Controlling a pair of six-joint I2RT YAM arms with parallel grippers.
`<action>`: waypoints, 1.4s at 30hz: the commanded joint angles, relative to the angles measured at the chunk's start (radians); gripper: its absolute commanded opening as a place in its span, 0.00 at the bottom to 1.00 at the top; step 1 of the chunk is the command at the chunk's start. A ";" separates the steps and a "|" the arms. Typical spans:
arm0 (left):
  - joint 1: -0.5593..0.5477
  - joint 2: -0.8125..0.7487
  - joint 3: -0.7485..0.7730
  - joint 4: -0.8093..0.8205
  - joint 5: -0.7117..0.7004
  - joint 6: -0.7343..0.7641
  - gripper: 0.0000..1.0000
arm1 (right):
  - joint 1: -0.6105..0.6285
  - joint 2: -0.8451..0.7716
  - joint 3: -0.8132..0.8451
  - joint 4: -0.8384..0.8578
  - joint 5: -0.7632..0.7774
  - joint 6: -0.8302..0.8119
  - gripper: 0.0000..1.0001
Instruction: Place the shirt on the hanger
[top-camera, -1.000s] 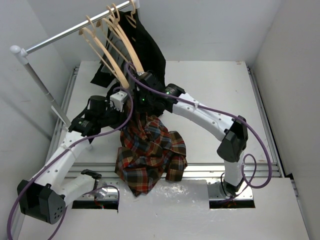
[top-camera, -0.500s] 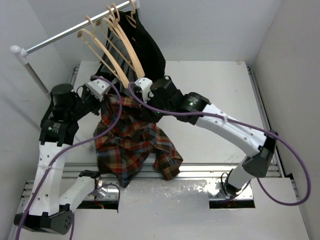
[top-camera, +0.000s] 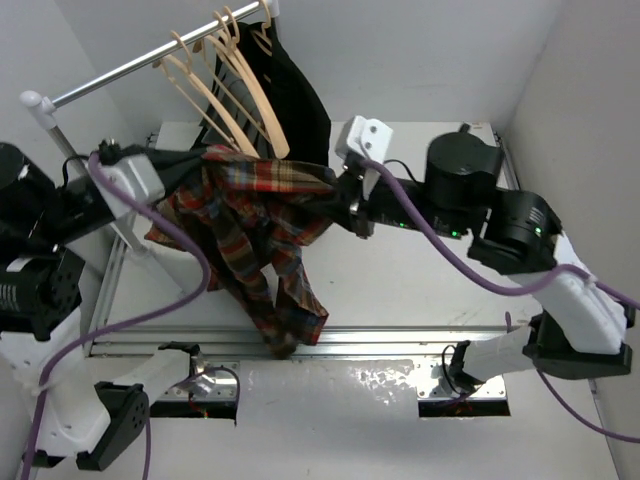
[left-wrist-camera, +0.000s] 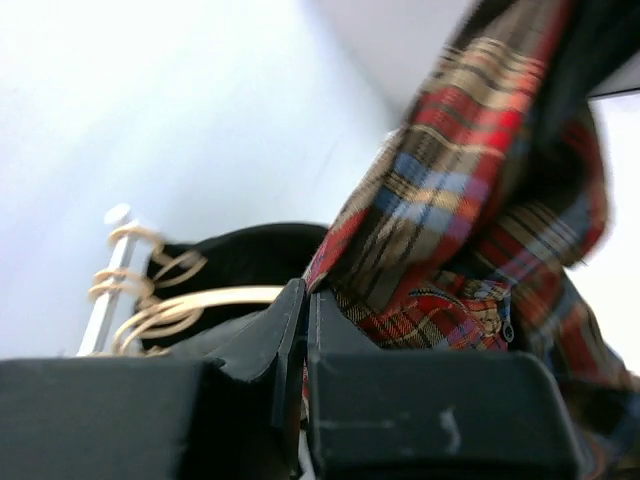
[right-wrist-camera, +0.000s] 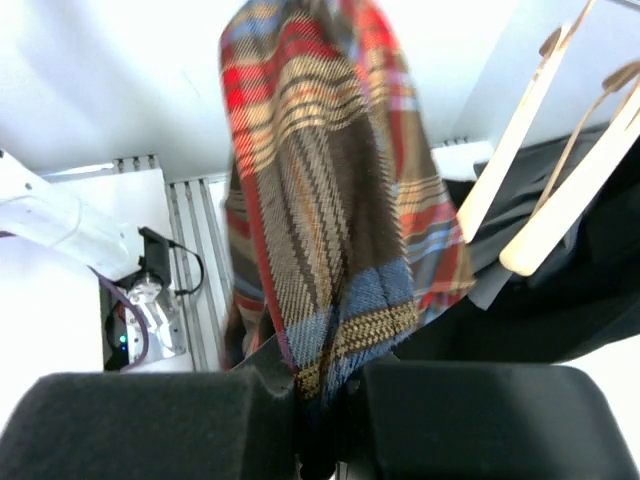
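Left gripper (top-camera: 188, 168) is clamped shut on one end of the shirt's (top-camera: 250, 215) upper edge, and the right gripper (top-camera: 342, 205) is closed on the other end. Both wrist views show plaid cloth pinched between the fingers. Shirt hangs spread between the two at centre-left of the overhead frame, clear of the table (top-camera: 400, 290), with its top edge just below the rail (top-camera: 120, 70) at upper left. That edge runs roughly left to right; the long axis drops from it towards lower centre, the loose tail ending near the table's front edge. Hanger (top-camera: 262, 115), one of several alike, hangs on the rail beside a black garment (top-camera: 300, 95) and is not inside the shirt. Contact between them cannot be told. Judgement: pick-up and spreading are done; feeding the hanger into the shirt and seating the shoulders remain.
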 joint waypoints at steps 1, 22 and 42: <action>0.038 0.016 -0.083 -0.049 -0.083 0.045 0.00 | 0.007 -0.059 -0.099 -0.066 -0.009 -0.041 0.00; 0.038 -0.332 -0.953 0.356 -0.308 -0.219 0.38 | -0.131 0.328 -0.399 0.167 -0.302 0.567 0.00; 0.035 -0.353 -1.186 0.334 -0.182 -0.381 0.38 | -0.215 0.320 -0.387 0.269 -0.227 0.731 0.00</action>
